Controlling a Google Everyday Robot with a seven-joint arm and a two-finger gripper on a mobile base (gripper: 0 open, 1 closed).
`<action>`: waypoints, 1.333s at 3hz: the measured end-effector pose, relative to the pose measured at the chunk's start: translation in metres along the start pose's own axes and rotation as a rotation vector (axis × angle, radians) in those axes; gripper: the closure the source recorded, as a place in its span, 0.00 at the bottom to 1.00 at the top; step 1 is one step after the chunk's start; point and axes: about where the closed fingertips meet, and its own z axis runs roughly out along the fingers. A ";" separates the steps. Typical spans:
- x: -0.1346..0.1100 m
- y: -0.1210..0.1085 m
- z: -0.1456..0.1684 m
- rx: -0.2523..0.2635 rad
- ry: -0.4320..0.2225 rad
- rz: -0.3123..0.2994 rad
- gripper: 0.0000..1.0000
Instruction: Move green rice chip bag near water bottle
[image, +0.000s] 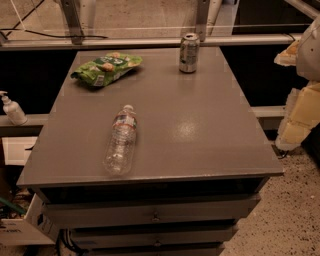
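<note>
Dim room; speckled floor (295, 220) at lower right, metal rail (150, 42) behind. Grey tabletop (200, 130) fills most of the view, with drawers (155, 212) beneath its front edge. Hand (300, 117): pale, at the right edge, off the tabletop's right side; how wide it stands, cannot tell. Water bottle (121, 140) lies on its side, front-left of centre, cap toward the far edge. Green rice chip bag (106, 69) lies flat at the far-left corner, apart from the bottle. Silver can (189, 52) upright at the far edge. Pump bottle (12, 110) on a ledge at left.

Silver can (189, 52) upright nr far edge of grey cabinet top (210, 130); drawers (155, 215) below; pump btl (12, 109) far left.
</note>
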 end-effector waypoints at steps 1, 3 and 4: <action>0.000 0.000 0.000 0.000 0.000 0.000 0.00; -0.053 -0.013 0.028 -0.062 -0.181 -0.039 0.00; -0.100 -0.018 0.046 -0.071 -0.283 -0.078 0.00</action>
